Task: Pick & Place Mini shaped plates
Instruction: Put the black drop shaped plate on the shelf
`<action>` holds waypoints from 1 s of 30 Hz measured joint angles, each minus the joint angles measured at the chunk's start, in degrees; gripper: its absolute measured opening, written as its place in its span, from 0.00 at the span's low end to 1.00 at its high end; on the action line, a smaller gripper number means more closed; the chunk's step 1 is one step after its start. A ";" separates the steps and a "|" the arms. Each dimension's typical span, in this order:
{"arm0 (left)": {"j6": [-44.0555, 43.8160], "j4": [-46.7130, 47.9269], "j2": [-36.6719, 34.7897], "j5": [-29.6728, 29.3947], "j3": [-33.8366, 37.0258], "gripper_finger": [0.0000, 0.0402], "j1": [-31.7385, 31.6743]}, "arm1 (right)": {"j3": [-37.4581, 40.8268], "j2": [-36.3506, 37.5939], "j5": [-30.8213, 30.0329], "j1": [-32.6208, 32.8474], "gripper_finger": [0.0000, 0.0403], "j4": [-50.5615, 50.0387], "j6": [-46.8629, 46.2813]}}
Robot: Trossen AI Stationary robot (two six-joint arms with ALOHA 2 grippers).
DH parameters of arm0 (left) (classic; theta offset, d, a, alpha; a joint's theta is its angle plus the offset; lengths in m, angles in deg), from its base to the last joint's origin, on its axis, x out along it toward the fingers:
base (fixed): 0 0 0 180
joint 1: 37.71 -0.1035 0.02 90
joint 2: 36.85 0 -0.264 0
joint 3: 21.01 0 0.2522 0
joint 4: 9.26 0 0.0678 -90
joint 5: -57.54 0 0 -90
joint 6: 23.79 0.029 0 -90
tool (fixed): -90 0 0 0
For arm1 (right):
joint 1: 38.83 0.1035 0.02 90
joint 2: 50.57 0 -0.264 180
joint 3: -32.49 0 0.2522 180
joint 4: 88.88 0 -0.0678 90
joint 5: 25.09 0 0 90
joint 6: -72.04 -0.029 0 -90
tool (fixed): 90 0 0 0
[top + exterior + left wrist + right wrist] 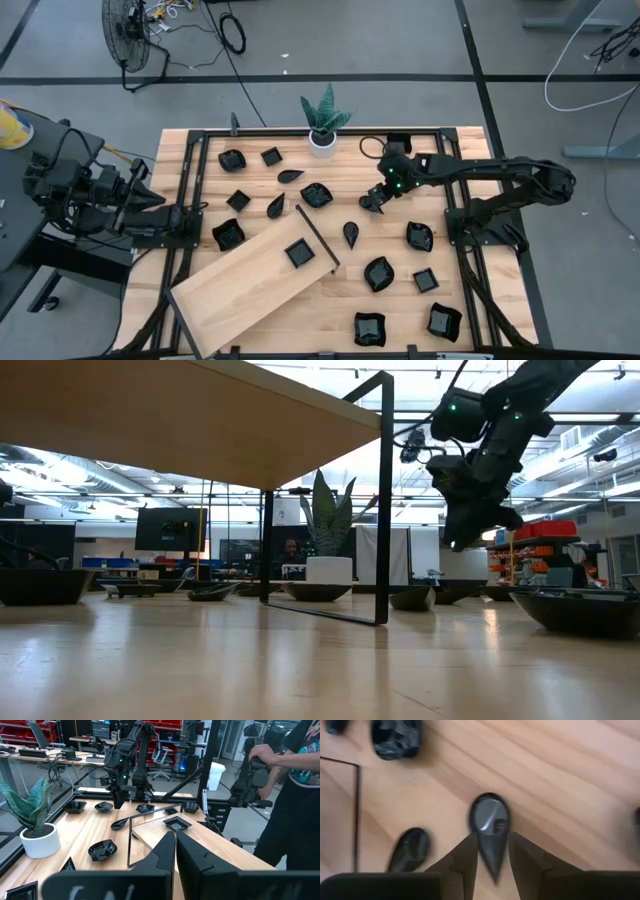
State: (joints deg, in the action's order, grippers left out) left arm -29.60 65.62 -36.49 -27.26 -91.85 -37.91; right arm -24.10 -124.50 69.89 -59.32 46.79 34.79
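Once the right claw [492, 851] grips the glossy black teardrop plate [490, 827] by its tip and lifts it above the surface, carry level toward the raised light wooden board [255, 280].

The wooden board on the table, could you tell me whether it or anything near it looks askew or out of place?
Yes: the wooden board lies at a slant to the table edges, one corner jutting toward the table's near left edge, with only one square plate on it. The other plates lie scattered loosely, none visibly broken or flipped.
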 joint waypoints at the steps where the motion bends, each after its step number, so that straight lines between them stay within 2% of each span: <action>1: 0.00 -0.01 0.00 0.00 0.00 0.05 0.00 | 0.00 0.00 -0.06 -0.56 0.28 -0.53 0.69; 7: 0.00 0.00 0.00 0.00 0.00 0.05 0.00 | 0.00 -2.01 0.53 -2.63 0.30 -0.96 2.50; 20: 0.00 0.00 0.00 0.00 0.00 0.05 0.00 | 0.00 -8.30 1.53 -2.27 0.46 -0.70 5.00; 30: 0.00 0.00 0.00 0.00 0.00 0.05 0.00 | 0.00 -11.33 1.53 -0.22 0.46 0.20 6.26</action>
State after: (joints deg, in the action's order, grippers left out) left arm -29.60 65.63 -36.49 -27.27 -91.85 -37.91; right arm -24.10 -135.83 71.41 -59.54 47.00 41.06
